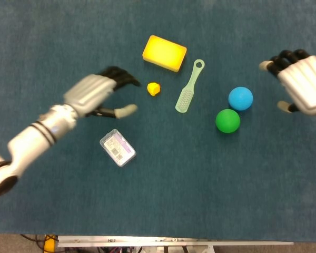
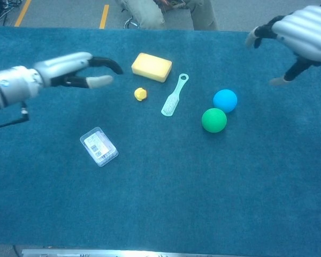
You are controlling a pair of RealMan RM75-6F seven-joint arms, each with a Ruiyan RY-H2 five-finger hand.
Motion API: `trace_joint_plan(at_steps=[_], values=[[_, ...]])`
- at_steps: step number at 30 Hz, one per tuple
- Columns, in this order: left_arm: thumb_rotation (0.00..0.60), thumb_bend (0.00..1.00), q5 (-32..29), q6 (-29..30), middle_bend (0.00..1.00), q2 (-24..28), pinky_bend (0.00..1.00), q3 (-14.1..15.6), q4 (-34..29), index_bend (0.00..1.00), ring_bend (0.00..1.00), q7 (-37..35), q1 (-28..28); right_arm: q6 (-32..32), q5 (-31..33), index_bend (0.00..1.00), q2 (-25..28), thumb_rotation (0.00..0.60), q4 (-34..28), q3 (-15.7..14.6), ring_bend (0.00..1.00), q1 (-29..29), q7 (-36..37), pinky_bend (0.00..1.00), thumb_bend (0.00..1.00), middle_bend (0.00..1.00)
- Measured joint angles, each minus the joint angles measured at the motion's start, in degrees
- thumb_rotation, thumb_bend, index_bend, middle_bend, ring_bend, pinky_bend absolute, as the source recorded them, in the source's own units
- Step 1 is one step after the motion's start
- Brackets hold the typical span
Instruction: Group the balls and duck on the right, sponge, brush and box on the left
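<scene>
A small yellow duck (image 1: 154, 88) (image 2: 140, 94) lies on the blue cloth, free of any hand. My left hand (image 1: 97, 94) (image 2: 77, 69) hovers to its left, open and empty, fingers curved toward it. The yellow sponge (image 1: 165, 52) (image 2: 151, 67) sits just behind the duck. A pale green brush (image 1: 189, 87) (image 2: 174, 96) lies to the duck's right. The clear box (image 1: 117, 148) (image 2: 99, 146) rests nearer me on the left. The blue ball (image 1: 240, 98) (image 2: 225, 100) and green ball (image 1: 227, 120) (image 2: 214, 120) sit side by side on the right. My right hand (image 1: 300, 80) (image 2: 297, 32) hangs open beyond the balls.
The blue cloth covers the whole table (image 1: 200, 184). In the chest view a seated person (image 2: 166, 10) is behind the table's far edge. The table's front edge (image 1: 174, 240) shows at the bottom of the head view.
</scene>
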Motion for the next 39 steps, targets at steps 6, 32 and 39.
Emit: trace_joint_plan(at_steps=[6, 32, 39], values=[[0.176, 0.25, -0.3, 8.6, 0.17, 4.2, 0.00, 0.8, -1.0, 0.19, 0.07, 3.8, 5.7, -3.6, 0.7, 0.33, -3.5, 0.600, 0.6, 1.0, 0.26, 3.9, -4.0, 0.32, 0.07, 0.39], [0.204, 0.25, 6.2, 26.0, 0.17, 15.3, 0.00, 4.1, -6.1, 0.19, 0.07, 12.5, 20.1, -11.4, 22.2, 0.34, -26.9, 0.600, 16.4, 4.1, 0.26, 23.2, -23.1, 0.32, 0.06, 0.40], [0.201, 0.25, 7.3, 27.7, 0.17, 16.8, 0.00, 4.6, -7.1, 0.19, 0.07, 12.1, 22.3, -12.7, 28.7, 0.34, -33.3, 0.600, 22.7, 4.5, 0.26, 28.8, -25.9, 0.32, 0.07, 0.40]])
